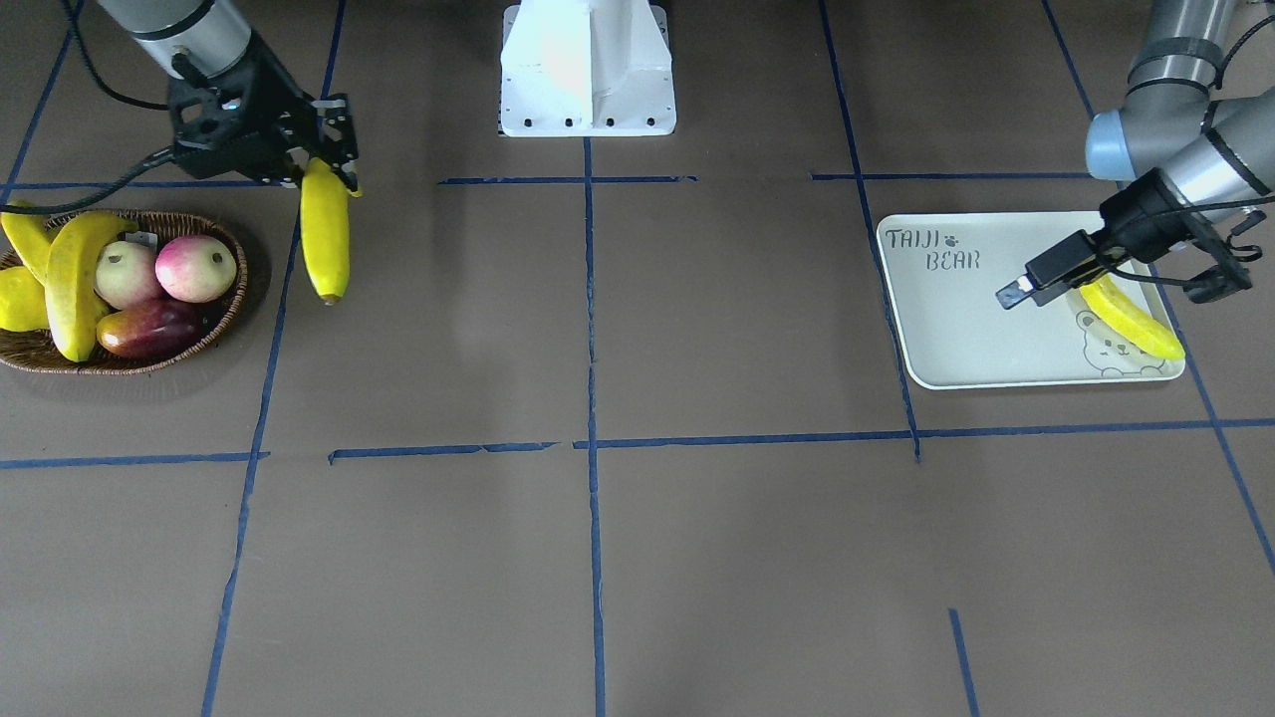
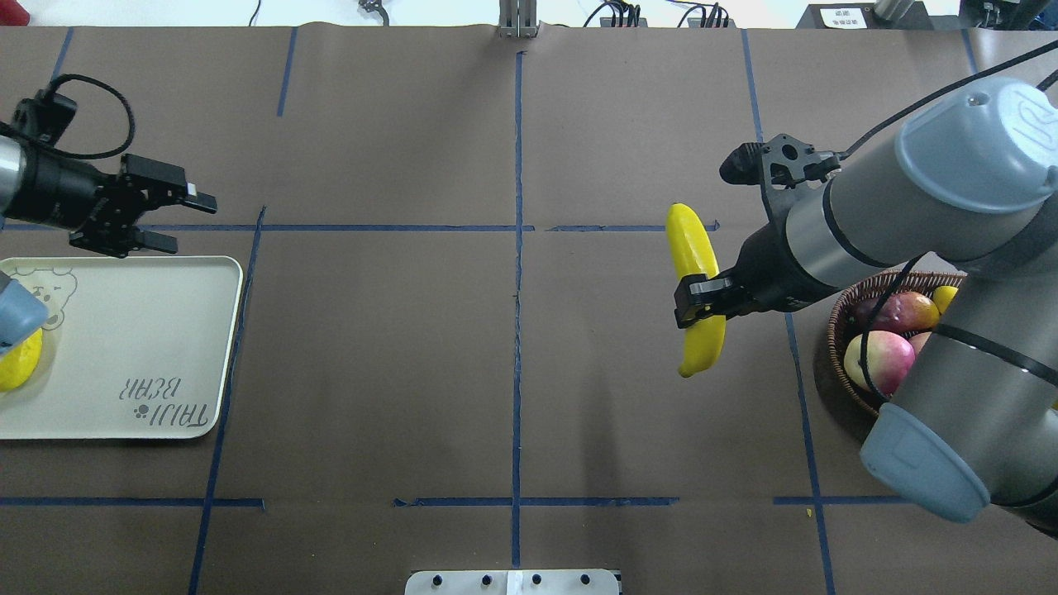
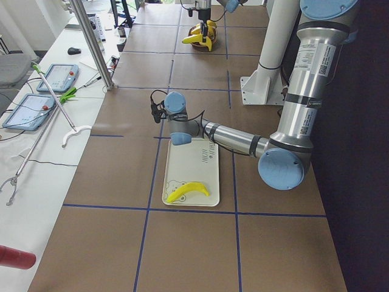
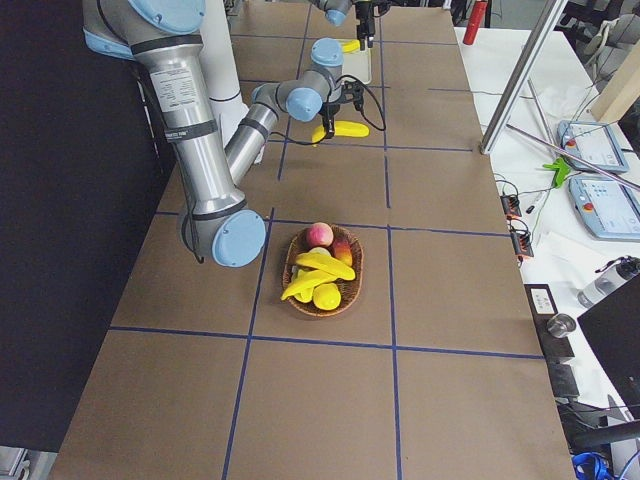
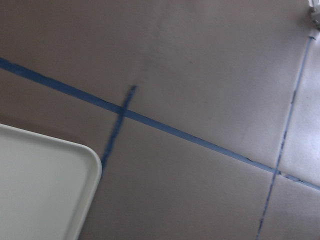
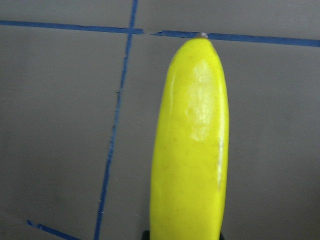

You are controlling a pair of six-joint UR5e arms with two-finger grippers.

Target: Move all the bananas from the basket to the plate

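The right gripper [image 2: 702, 304] has its fingers closed tight on one banana [image 2: 693, 248], gripping it a little off its middle so that both ends stick out past the fingers. That banana is held over bare counter [image 1: 697, 558], just beside the basket [image 1: 235, 299] on the side toward the counter's middle, and apart from its rim. In the right wrist view the banana runs straight out from the fingers, with its tip over a line of blue tape [image 6: 65, 24].

The basket stands near the counter's right end. In it lie two more bananas [image 1: 72, 284], leaning across the other fruit. That fruit is two pink-and-green round fruits [image 1: 196, 267], a dark red one [image 1: 149, 329] and a plump yellow one [image 1: 15, 299].

The plate [image 2: 140, 330] sits near the counter's left end. A second banana [image 1: 1136, 321] lies on it, in the corner with the bear drawing [image 1: 1116, 354], next to the rim nearest the counter's left end.

The left gripper [image 2: 180, 221] is by the plate, its fingers spread wide apart with nothing between them. Its wrist view takes in one rounded corner of the plate and bare counter crossed by tape.

The robot's white base [image 1: 588, 75] stands at the middle of the counter's edge on the robot's side.
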